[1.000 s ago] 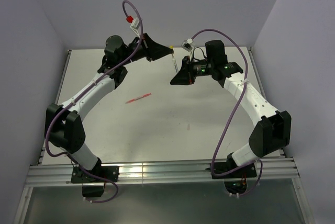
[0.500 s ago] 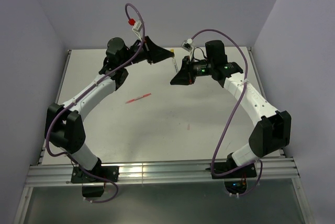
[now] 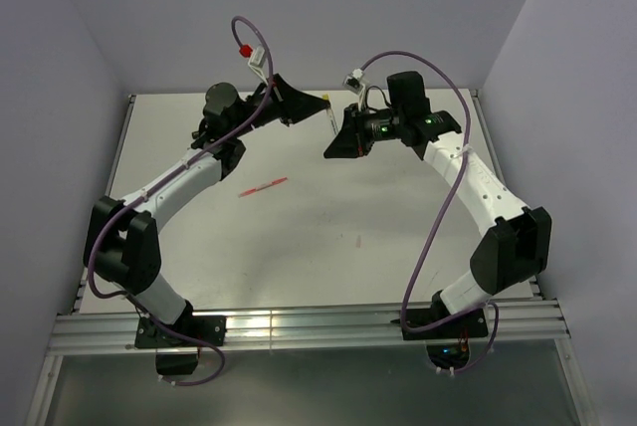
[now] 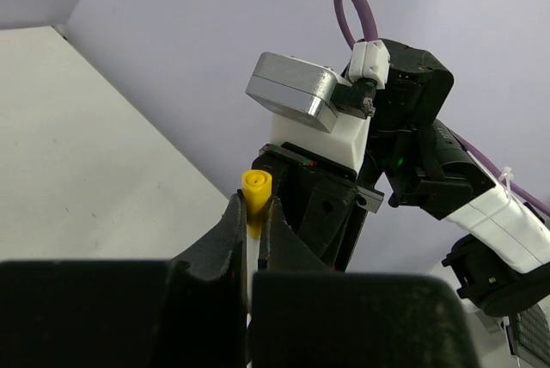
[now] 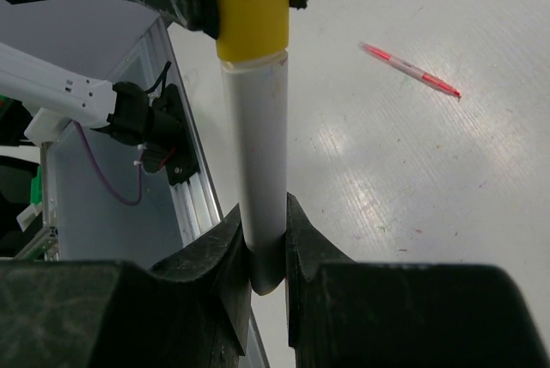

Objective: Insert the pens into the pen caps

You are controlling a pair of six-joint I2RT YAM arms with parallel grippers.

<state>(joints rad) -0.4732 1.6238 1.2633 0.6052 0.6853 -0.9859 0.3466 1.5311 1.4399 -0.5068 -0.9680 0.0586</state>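
yellow cap [image 5: 250,7]: top cut off | white pen [image 5: 255,170]: lower end hidden in right gripper [image 5: 261,232]

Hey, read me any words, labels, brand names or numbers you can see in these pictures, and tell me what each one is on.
No text can be read in any view.
white pen: the barrel shows no print.
yellow cap: plain, no marking.
red pen lying on the table: too small to show any lettering.
silver camera housing: no label visible.
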